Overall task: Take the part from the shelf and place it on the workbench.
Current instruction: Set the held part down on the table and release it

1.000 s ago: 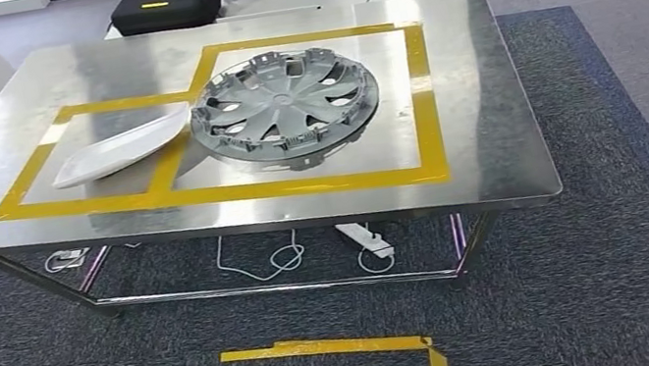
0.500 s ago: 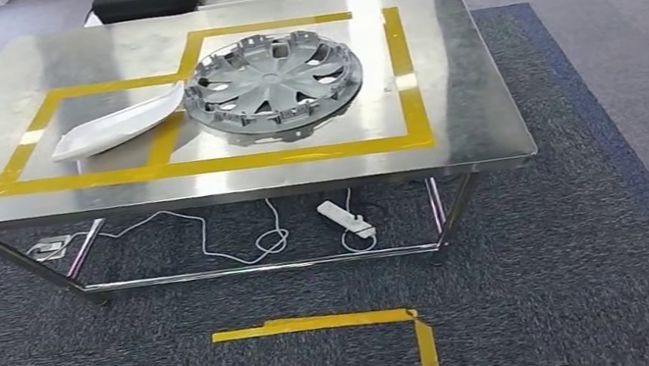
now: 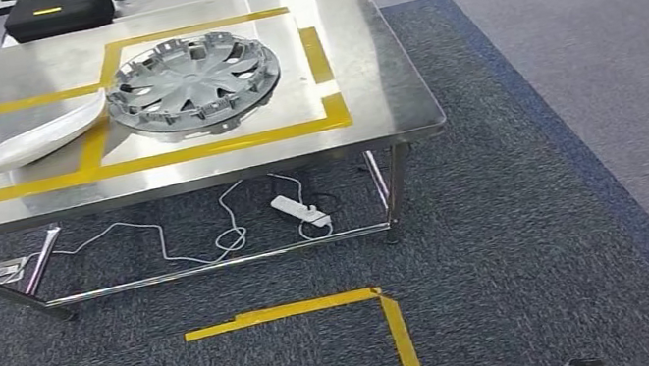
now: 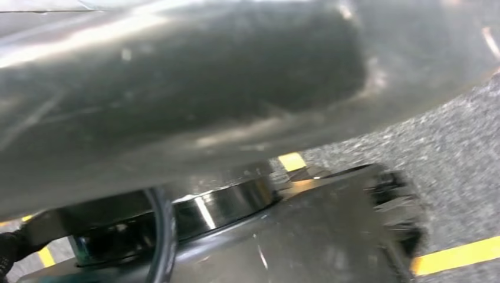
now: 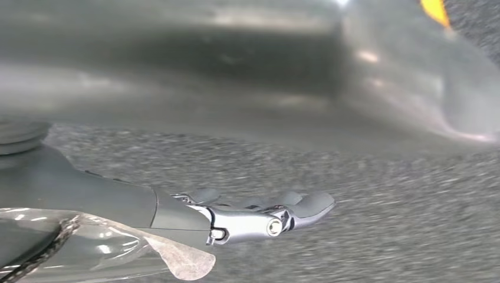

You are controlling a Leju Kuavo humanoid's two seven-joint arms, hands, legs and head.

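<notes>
**A:** Head view first. Where's the part?

**B:** A grey wheel cover (image 3: 192,84) lies flat on the workbench (image 3: 384,83), inside the yellow tape frame (image 3: 319,55). A white moulded shell (image 3: 45,140) lies just beside it, its tip across the tape. Both are well ahead of the right hand and off to its left. If either is the task's part, it is already placed. I can't tell which one the task means.

**A:** Under the bench?

**B:** A power strip (image 3: 298,210) with loose cables. A yellow floor corner mark (image 3: 395,330) lies on the carpet between the bench and the robot.

**A:** Left wrist view?

**B:** It is blurred: a bright metal surface, dark carpet, a floor tape stripe (image 4: 454,256). Whether the left hand is slack or clenched, I cannot tell.

**A:** Right wrist view?

**B:** The right hand (image 5: 259,215) hangs low over the carpet (image 5: 383,236), fingers stretched out and relaxed, grasping nothing.

**A:** So the step in hand?

**B:** My judgement is that the robot is walking between bench and shelf with an empty right hand.

**A:** How should it do that well?

**B:** Keep both arms hanging close to the body, well clear of the bench corner to the hand's left. Step steadily and square up before any reach. Lift the hand only once the part is straight ahead of it.
</notes>
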